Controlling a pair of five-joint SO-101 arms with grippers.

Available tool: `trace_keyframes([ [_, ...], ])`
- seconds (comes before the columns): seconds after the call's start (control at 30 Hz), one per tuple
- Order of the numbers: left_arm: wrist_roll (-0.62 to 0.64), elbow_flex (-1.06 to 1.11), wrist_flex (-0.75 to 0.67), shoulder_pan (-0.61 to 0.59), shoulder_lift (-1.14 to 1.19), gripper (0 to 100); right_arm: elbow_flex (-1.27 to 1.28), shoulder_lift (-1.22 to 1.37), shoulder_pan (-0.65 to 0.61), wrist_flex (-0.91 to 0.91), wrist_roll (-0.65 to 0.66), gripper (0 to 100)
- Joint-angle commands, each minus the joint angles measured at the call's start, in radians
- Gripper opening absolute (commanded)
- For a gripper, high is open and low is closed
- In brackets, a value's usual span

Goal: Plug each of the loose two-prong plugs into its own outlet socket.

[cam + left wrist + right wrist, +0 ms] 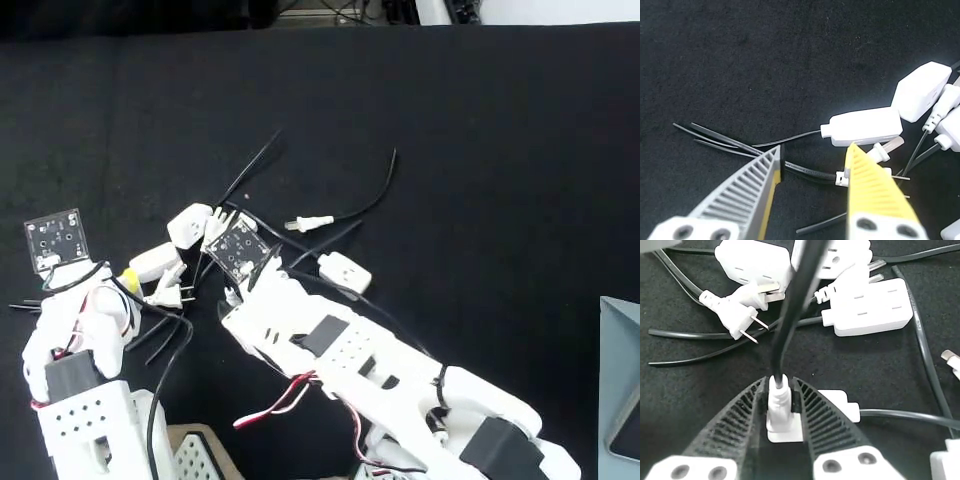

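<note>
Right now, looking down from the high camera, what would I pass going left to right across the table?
A small black square board on the left arm → white outlet socket → second black square board → loose white two-prong plug → grey box at the right edge.

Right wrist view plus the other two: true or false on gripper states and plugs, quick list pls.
1. The right gripper is shut on a white plug. True.
2. The left gripper grips an outlet block. False: it is open, with a black cable across the gap between its fingers.
3. A loose plug lies with both prongs bare. True.
4. The table is white. False: it is black.
</note>
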Motion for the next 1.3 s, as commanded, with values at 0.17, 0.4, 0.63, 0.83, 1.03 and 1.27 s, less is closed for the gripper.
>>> trace_keyframes([
  [0.17,0.003,0.013,-0.021,0.001,-0.008,21,0.042,0.008,-0.017,0.083,0.087,1.1],
  [0.4,0.003,0.016,-0.021,0.001,-0.008,21,0.047,0.008,0.032,0.081,0.192,1.1],
  [0.63,0.003,0.018,-0.021,0.002,-0.008,21,0.082,-0.053,0.101,0.078,0.196,1.1],
  [0.83,0.003,0.025,-0.043,0.002,-0.008,21,0.236,-0.308,0.101,0.083,0.198,1.1],
  [1.03,0.003,0.041,-0.061,0.002,-0.008,21,0.318,-0.533,0.103,0.203,0.198,1.2],
  [1.27,0.003,0.041,-0.061,0.002,-0.008,21,0.325,-0.647,0.103,0.347,0.198,1.3],
])
